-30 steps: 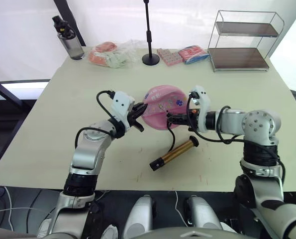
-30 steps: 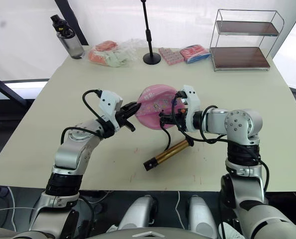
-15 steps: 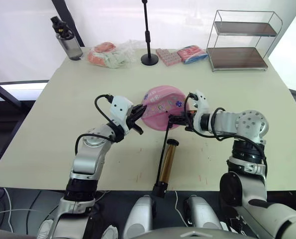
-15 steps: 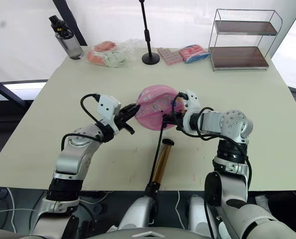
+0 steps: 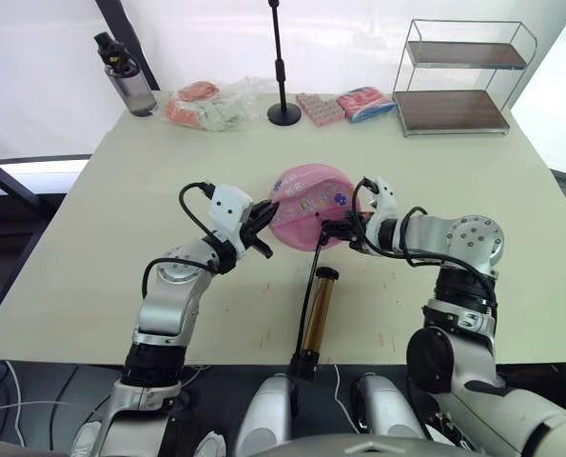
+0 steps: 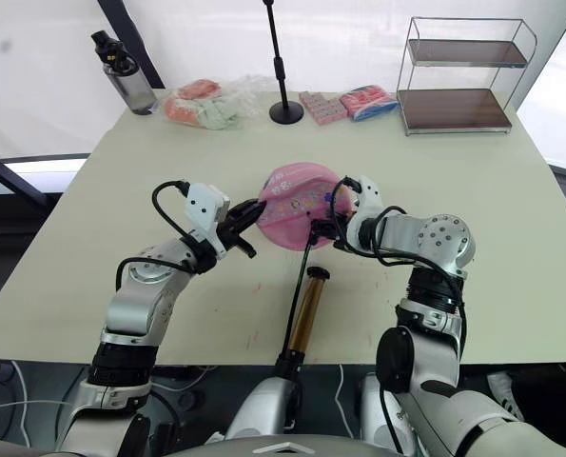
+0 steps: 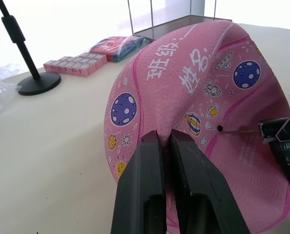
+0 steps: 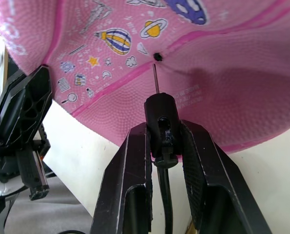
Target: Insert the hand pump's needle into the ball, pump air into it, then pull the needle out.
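Note:
The pink ball [image 5: 306,208] lies part-collapsed at the table's middle. My left gripper [image 5: 262,227] is shut on the ball's left rim, its fingers [image 7: 149,161] pinching the pink skin. From the ball's right, my right gripper [image 8: 160,127] is shut on the black fitting of the needle [image 8: 156,79]. The thin pin points at the small valve hole [image 8: 157,56], with its tip right at it. The hand pump's [image 5: 319,307] gold barrel lies on the table toward the front edge, its black end past the edge. Its black hose [image 5: 309,271] runs up to my right gripper.
Along the table's far side stand a dark bottle [image 5: 127,74], a plastic bag of items [image 5: 209,105], a black stand pole [image 5: 283,67], pink packets [image 5: 322,108] and a wire shelf [image 5: 458,76]. Bare tabletop lies to both sides of the ball.
The pump barrel has swung from lying slantwise at the right to pointing at the front edge. My right forearm has dropped closer to the ball. The left gripper keeps its hold.

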Tool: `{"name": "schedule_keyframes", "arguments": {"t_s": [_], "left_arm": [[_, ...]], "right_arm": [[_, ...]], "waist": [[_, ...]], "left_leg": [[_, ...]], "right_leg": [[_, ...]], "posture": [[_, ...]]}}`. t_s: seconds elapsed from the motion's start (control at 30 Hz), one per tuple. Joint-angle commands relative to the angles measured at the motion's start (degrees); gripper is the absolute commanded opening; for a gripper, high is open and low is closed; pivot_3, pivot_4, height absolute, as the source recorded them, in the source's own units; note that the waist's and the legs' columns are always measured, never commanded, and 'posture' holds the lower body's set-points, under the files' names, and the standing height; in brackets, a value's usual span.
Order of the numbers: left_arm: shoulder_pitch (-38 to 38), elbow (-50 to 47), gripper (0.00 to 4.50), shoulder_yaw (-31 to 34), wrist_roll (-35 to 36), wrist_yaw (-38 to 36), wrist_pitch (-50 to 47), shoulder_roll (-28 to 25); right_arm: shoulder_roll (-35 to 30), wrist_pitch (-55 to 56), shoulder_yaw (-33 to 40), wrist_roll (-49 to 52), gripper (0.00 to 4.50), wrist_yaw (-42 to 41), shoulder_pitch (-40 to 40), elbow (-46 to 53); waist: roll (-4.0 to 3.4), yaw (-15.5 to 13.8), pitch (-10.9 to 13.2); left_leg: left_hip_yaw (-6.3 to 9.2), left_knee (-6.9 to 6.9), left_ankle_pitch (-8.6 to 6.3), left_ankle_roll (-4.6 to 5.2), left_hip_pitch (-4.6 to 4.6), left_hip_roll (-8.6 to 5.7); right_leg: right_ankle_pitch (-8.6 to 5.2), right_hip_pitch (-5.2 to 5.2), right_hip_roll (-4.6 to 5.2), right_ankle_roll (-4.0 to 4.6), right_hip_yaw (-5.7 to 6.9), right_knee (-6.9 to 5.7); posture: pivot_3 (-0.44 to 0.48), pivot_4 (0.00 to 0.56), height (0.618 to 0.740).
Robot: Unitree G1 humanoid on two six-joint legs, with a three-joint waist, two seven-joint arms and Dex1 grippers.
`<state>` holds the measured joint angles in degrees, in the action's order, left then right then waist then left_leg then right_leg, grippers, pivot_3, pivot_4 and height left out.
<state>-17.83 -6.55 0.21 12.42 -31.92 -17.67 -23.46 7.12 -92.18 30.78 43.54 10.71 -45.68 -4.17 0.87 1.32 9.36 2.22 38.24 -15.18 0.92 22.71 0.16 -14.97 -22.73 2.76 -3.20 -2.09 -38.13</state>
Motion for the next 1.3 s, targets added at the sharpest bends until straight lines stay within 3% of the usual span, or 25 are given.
{"name": "schedule_keyframes", "arguments": {"t_s": [0.03, 0.3, 1.13, 1.3], "left_arm": [[0.13, -0.87, 0.08, 0.24, -0.37, 0.16, 1.07, -0.15], [0.44, -1.14, 0.08, 0.00, -0.47, -0.06, 1.20, -0.35], [0.15, 1.25, 0.08, -0.97, -3.10, -0.66, 3.52, -0.24], [-0.03, 1.67, 0.08, -0.94, -3.34, -0.56, 4.03, -0.02]], "right_arm": [[0.84, -0.32, 2.06, -0.25, 0.33, 2.05, -1.53, -0.48], [1.85, -0.32, 5.73, 0.27, 0.33, 4.31, -3.50, -0.77], [0.98, -0.32, 4.45, 15.17, 0.33, 14.11, -6.74, -1.27], [-0.97, -0.32, 1.13, 18.26, 0.33, 15.04, -5.47, -3.59]], "waist": [[-0.01, 0.00, 0.01], [-0.14, 0.05, 0.09], [-0.30, 0.72, 0.18], [-0.30, 0.77, 0.18]], "left_leg": [[0.00, 0.00, 0.00, 0.00, 0.00, 0.00], [0.00, -0.01, 0.00, 0.00, 0.00, 0.00], [0.00, -0.14, 0.00, 0.01, 0.04, 0.04], [-0.02, -0.20, 0.00, 0.01, 0.04, 0.05]], "right_leg": [[0.00, 0.00, 0.00, 0.00, 0.00, 0.00], [0.00, 0.00, 0.00, 0.00, 0.00, 0.01], [0.00, -0.01, 0.01, 0.00, 0.00, 0.15], [-0.01, -0.03, 0.01, 0.00, -0.01, 0.18]], "posture": [[0.000, 0.150, 0.740], [0.000, 0.150, 0.740], [0.000, 0.150, 0.740], [0.000, 0.150, 0.740]]}}
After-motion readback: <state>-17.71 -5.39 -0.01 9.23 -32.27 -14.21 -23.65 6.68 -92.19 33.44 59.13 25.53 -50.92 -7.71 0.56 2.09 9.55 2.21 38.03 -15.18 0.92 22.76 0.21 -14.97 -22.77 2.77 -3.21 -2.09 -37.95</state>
